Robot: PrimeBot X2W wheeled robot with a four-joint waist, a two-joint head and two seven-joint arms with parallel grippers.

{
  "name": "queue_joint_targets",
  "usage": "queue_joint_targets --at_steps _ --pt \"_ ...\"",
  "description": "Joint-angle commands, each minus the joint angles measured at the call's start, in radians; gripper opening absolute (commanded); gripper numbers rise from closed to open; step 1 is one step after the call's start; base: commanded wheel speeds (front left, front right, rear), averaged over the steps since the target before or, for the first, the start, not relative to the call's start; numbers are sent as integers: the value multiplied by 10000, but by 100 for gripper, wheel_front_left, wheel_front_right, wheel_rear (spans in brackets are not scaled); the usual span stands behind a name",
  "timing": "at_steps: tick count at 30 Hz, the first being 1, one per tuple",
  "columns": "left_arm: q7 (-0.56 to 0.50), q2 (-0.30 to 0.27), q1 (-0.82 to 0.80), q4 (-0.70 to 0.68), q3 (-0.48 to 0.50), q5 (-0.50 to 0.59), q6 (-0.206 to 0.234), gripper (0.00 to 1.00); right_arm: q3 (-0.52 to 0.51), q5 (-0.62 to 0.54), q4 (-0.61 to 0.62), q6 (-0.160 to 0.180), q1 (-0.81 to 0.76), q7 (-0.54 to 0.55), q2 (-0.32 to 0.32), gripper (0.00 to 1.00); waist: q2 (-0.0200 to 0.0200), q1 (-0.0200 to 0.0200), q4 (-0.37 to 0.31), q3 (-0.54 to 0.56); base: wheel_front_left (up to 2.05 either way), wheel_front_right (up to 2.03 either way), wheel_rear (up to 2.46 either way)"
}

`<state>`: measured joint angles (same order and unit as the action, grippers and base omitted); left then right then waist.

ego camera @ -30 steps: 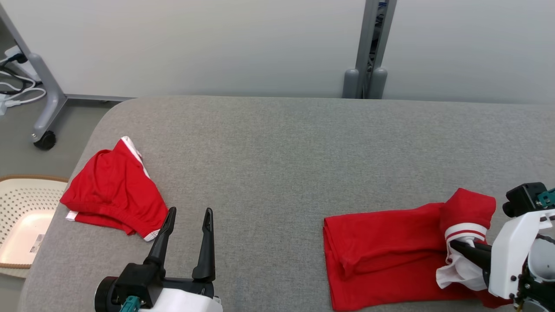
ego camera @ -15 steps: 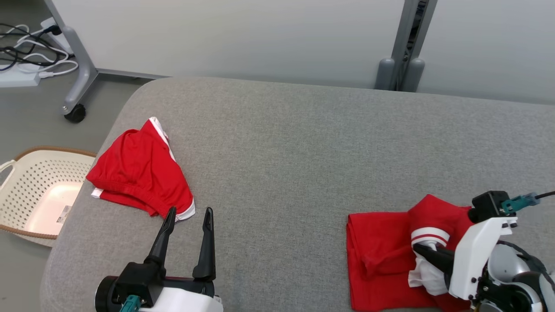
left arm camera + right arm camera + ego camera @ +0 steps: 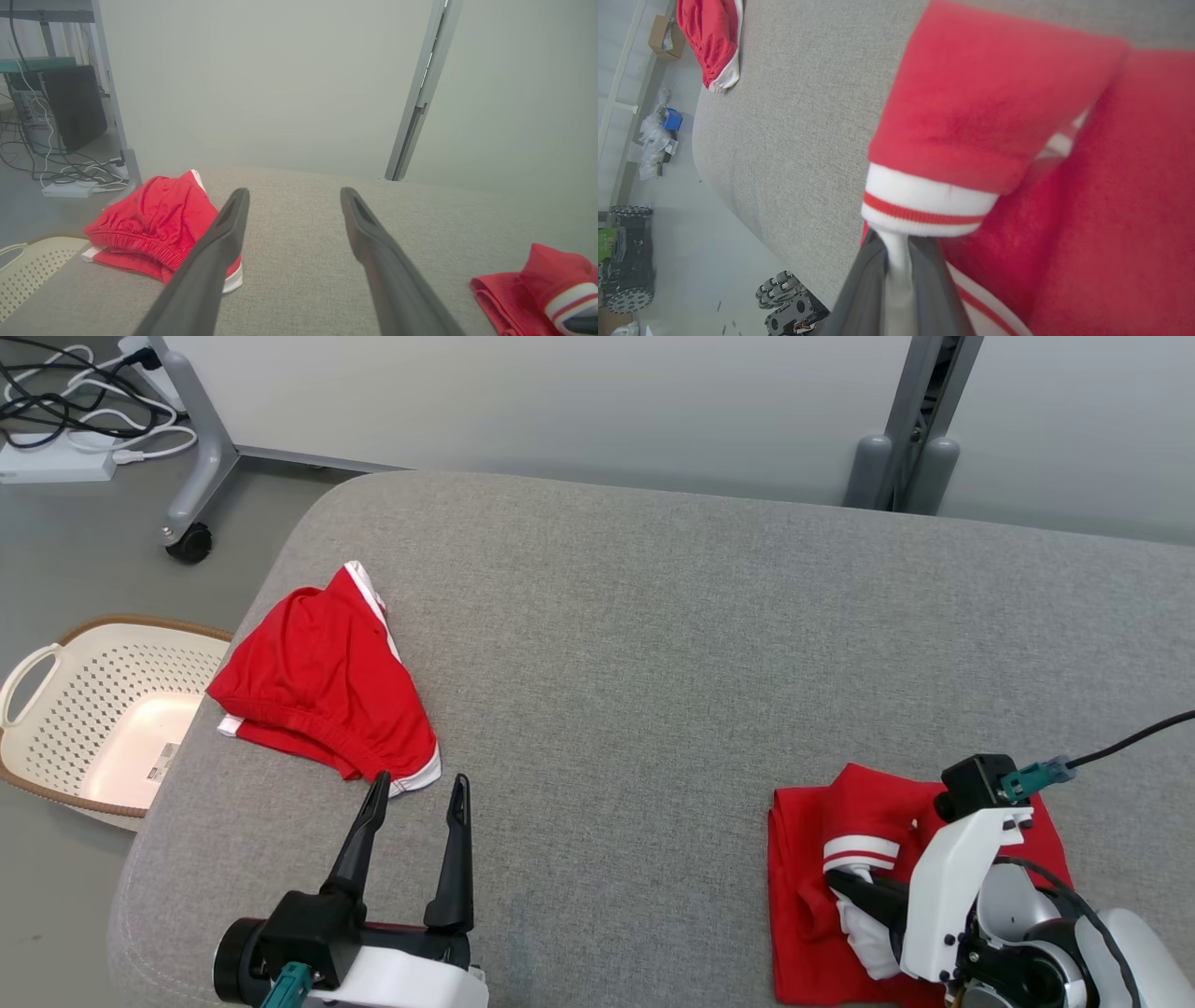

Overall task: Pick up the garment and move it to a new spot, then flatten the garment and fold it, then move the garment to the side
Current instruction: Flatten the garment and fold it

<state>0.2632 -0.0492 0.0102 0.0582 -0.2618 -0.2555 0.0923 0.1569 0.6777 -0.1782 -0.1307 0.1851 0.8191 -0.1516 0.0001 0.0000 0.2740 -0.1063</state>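
Two end effectors, one busy: the right end effector (image 3: 840,879) is clamped on the white-striped cuff (image 3: 854,849) of the red garment (image 3: 803,840), near-right on the desk (image 3: 653,663), seemingly mid-fold; left end effector (image 3: 417,789) gapes empty. Next: lay the flap flat, release.

At the lower left of the head view, the left end effector (image 3: 420,780) is showing two long black fingers (image 3: 452,859), which are narrowing toward the tips. They are rising from a black block (image 3: 303,929), and a teal connector (image 3: 288,982) is sticking out beside a white shell (image 3: 401,985). At the lower right, the right end effector (image 3: 845,880) is wearing a white angular cover (image 3: 952,887). A black box (image 3: 971,784) is carrying a teal plug (image 3: 1032,775), and a black cable (image 3: 1130,739) is running toward the right edge.
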Motion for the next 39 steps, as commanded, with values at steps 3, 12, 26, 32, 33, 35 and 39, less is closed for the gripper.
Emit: queue_joint_targets --at_steps 3,12,26,32,33,35,39 --pt "17 -31 -204 39 -4 4 34 100 117 -52 -158 0 164 -210 -102 25 -1 0 55 -7 0 0 0" --pt "17 -31 -114 139 9 -98 53 100 375 -66 38 0 460 -746 -75 100 -1 0 36 135 0 0 0" --pt "17 -30 140 187 104 -61 -17 100 613 -561 2555 1 713 -1366 -166 100 -1 0 -313 583 0 0 0" --pt "17 -30 11 -191 202 10 1 100 15 -2062 3089 1 1181 -4229 -829 100 -1 0 -545 639 0 0 0" --pt "17 -31 -32 -286 222 7 9 100 -45 -2412 3060 1 1190 -4793 -996 100 -1 0 -588 637 0 0 0" --pt "17 -30 -82 -393 242 28 17 100 -137 -2757 3024 1 1199 -5418 -1149 100 -1 0 -630 632 0 0 0" --pt "17 -33 -287 -864 380 78 100 100 -638 -4017 2673 1 839 -7815 -1632 100 -1 0 -800 588 0 0 0"
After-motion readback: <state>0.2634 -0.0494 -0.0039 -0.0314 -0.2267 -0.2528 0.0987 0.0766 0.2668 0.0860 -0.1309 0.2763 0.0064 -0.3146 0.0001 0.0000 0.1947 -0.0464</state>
